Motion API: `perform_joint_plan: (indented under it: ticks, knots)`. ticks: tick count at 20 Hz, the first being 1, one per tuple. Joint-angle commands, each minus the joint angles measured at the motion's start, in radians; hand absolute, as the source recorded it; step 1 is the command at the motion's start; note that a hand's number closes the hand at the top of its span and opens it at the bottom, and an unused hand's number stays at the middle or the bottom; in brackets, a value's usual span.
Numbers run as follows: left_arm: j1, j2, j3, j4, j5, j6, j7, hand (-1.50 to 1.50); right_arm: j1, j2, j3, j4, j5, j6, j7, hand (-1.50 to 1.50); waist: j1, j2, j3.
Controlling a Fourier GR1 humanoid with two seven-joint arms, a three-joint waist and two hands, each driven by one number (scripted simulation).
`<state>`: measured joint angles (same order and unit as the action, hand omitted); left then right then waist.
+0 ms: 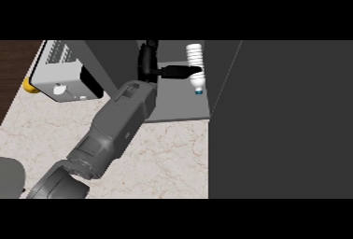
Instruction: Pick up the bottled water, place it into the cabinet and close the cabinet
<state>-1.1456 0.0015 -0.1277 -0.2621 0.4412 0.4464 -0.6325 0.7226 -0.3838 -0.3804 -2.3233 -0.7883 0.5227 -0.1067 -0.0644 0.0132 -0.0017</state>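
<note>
We have the bottled water (pixel 196 67) inside the open cabinet (pixel 179 109), far on the counter (pixel 165 154). Our left hand (pixel 155 65) touches it; whether its fingers grasp it or have released it, we cannot tell. Letting go and closing the cabinet remain.

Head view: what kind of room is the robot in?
Most likely a kitchen. There is a marble-patterned counter, an open grey cabinet where the hand is putting a bottled water, and a white appliance, maybe a toaster.
</note>
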Motion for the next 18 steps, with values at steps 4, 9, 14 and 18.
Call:
perform_joint_plan:
  ticks: [4,9,14,18]
  knots:
    - [0.079,-0.001,-0.072,-0.108,0.085,-0.01,-0.033,-1.5,0.016,0.037,0.008,-0.173,-0.017,-0.082,0.076,-1.5,0.016,-0.009,0.0]
    - [0.208,-0.001,-0.217,-0.272,0.207,0.015,-0.021,-1.5,0.009,0.028,0.021,-0.136,-0.007,-0.053,0.077,-1.5,0.006,-0.014,0.0]
    - [0.377,-0.001,-0.35,-0.476,0.205,0.034,0.013,-1.5,0.054,0.057,-0.013,-0.152,0.008,-0.045,0.073,-1.5,0.047,-0.023,0.001]
    - [0.527,-0.001,-0.442,-0.679,0.201,0.091,0.038,-1.5,0.059,0.039,-0.059,-0.122,-0.059,-0.044,0.075,-1.5,0.066,-0.026,0.001]
